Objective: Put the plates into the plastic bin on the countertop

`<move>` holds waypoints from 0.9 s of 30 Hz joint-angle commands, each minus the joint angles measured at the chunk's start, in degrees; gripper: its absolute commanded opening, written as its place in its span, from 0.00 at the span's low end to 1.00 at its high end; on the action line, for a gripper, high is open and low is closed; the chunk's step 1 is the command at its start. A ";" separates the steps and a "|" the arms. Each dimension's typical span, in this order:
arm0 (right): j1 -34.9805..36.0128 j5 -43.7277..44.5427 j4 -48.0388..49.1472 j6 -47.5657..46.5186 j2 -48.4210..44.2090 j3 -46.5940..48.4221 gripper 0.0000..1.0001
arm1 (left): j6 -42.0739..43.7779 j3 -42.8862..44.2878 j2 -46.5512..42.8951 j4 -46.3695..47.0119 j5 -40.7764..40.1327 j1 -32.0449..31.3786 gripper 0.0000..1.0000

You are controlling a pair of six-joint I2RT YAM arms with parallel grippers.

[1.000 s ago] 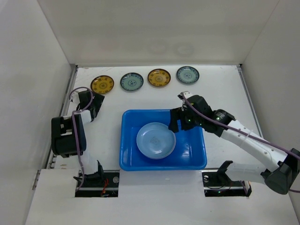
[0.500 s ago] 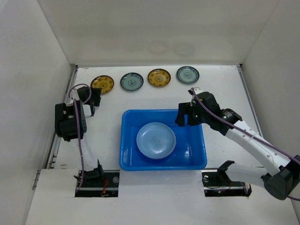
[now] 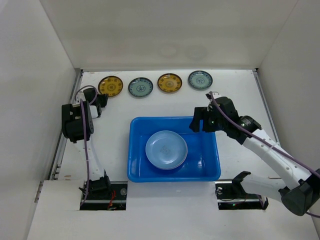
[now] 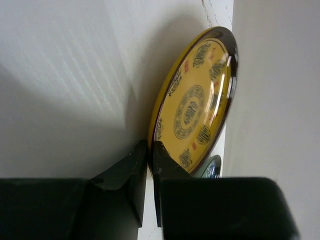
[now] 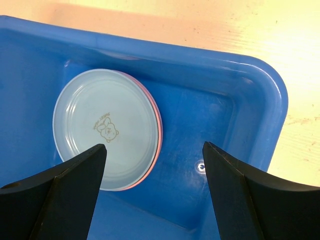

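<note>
Four small patterned plates line the back of the countertop (image 3: 240, 95): an amber plate (image 3: 110, 86), a teal plate (image 3: 140, 87), a second amber plate (image 3: 169, 83) and a second teal plate (image 3: 200, 79). My left gripper (image 3: 102, 98) is shut on the near rim of the leftmost amber plate (image 4: 195, 107), the rim pinched between its fingertips (image 4: 150, 146). The blue plastic bin (image 3: 210, 165) holds a light-blue plate (image 3: 166, 149) stacked on a pink plate (image 5: 159, 131). My right gripper (image 3: 199, 122) hangs open and empty over the bin's far right corner (image 5: 154, 146).
White walls close in the countertop on the left, back and right. The left arm's elbow (image 3: 75, 122) stands close to the left wall. A teal plate's edge (image 4: 210, 170) shows just behind the held amber plate.
My left gripper has reached back to the leftmost amber plate and shut on its rim. My right gripper has drawn up and to the right, away from the plates in the bin.
</note>
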 commanded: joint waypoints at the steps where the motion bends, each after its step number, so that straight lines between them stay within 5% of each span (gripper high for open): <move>1: -0.45 0.83 2.53 1.16 -1.63 -0.99 0.83 | 0.47 1.93 0.52 -4.64 -0.49 0.09 0.02; 14: -4.22 1.80 3.85 0.81 -6.72 -3.36 0.83 | 9.96 7.81 -17.22 -13.85 8.11 -1.22 0.00; 27: -17.58 0.30 10.70 2.03 -9.99 -10.66 0.85 | 32.88 -2.90 -44.46 -38.10 20.87 -18.96 0.02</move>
